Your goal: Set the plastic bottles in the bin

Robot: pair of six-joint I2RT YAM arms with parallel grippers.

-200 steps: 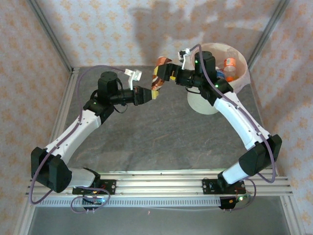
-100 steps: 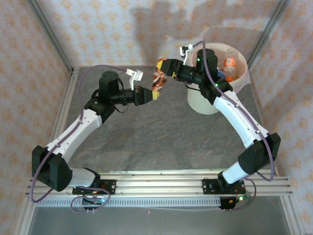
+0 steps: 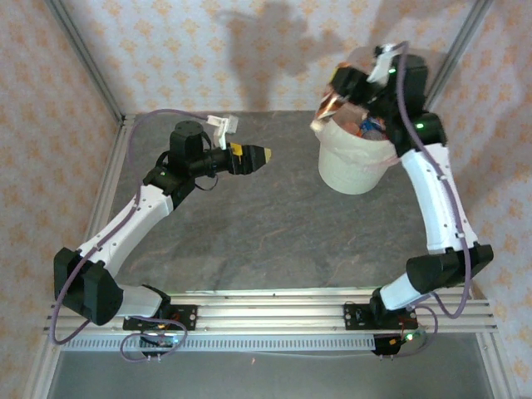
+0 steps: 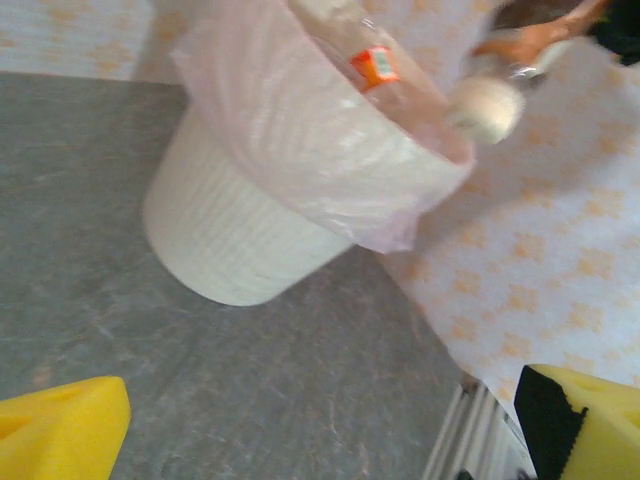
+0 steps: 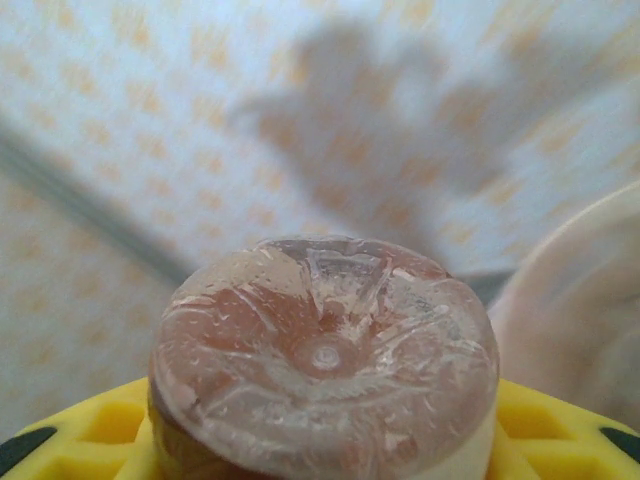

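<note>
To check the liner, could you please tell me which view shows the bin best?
Left wrist: the bin shows wall and liner close up. From the top, the right arm overlaps it; the right wrist catches a blurred edge.

- I see my left end effector (image 3: 259,155) has let go of the bottle (image 3: 326,110), and its jaws now stand apart.
- My right end effector (image 3: 339,87) has carried it to the bin (image 3: 353,166) rim, upper right of the frame.

- top external: overhead, looking down; bin (image 3: 353,166) at the desk's (image 3: 274,233) far right;
- left wrist: low, facing the bin's side;
- right wrist: tight behind a plastic bottle (image 5: 325,350); the shared bin's rim at right
</note>
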